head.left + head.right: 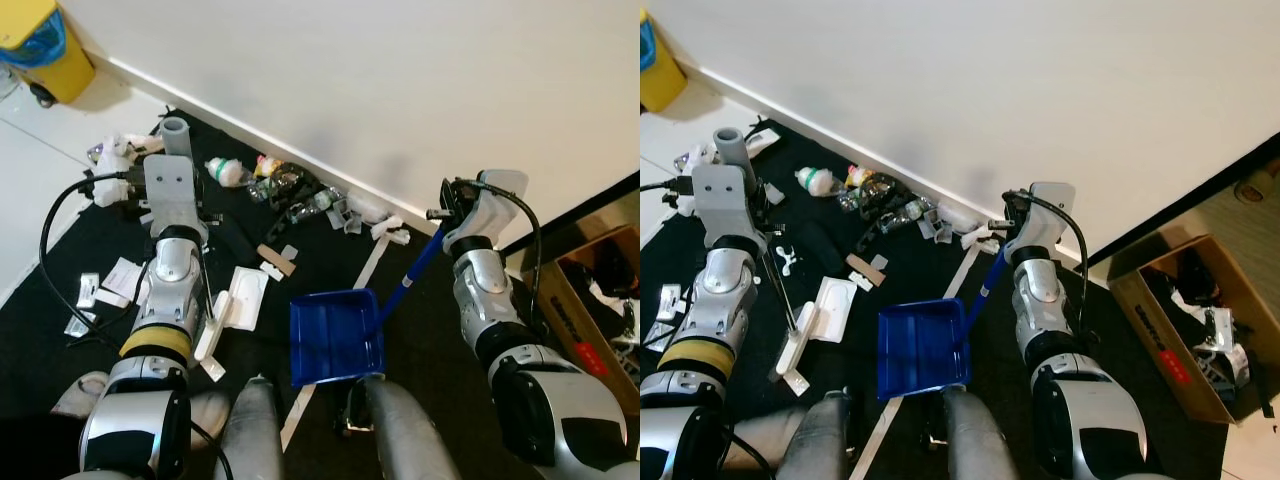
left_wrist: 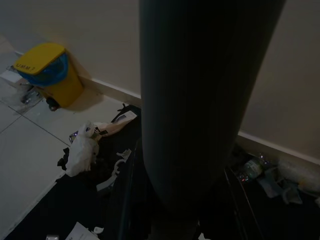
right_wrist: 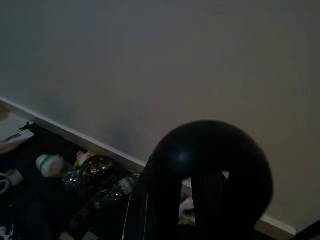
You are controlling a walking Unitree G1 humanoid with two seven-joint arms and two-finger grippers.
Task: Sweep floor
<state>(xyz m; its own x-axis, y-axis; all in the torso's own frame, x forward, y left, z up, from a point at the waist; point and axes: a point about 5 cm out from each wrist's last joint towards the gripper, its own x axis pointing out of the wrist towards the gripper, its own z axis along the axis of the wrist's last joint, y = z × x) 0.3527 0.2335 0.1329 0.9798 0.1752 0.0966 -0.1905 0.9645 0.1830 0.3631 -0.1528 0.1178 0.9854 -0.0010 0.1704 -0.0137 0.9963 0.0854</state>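
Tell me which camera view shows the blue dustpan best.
The left eye view: the blue dustpan lies whole on the black mat, its handle rising toward the right claw. The right eye view shows it equally whole but smaller. The wrist views show wall and litter instead.

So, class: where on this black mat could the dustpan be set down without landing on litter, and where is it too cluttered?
Bare mat lies between the blue dustpan and the right arm, up to the cardboard box. Another bare patch sits between the white tray and the dustpan. The strip along the skirting, and the floor around the left arm, is crowded with litter.
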